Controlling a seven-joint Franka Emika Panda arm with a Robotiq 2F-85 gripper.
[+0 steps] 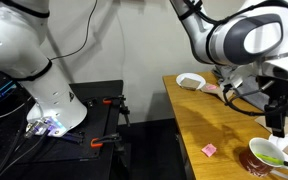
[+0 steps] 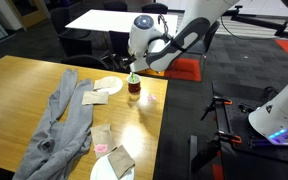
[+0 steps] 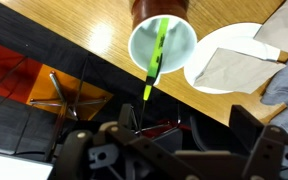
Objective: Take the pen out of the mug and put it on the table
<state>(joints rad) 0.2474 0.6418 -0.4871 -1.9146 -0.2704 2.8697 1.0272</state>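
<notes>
The dark red-brown mug stands near the table's edge, and it also shows in an exterior view and from above in the wrist view. The yellow-green pen leans inside it, its tip sticking out over the rim. It is a green streak in an exterior view. My gripper hangs above the mug, open and empty, in both exterior views. The light wooden table bears the mug.
A white plate with a brown napkin lies beside the mug. A grey cloth is spread over the table's middle. A small white plate and a pink scrap lie on the table. The robot's black stand is close by.
</notes>
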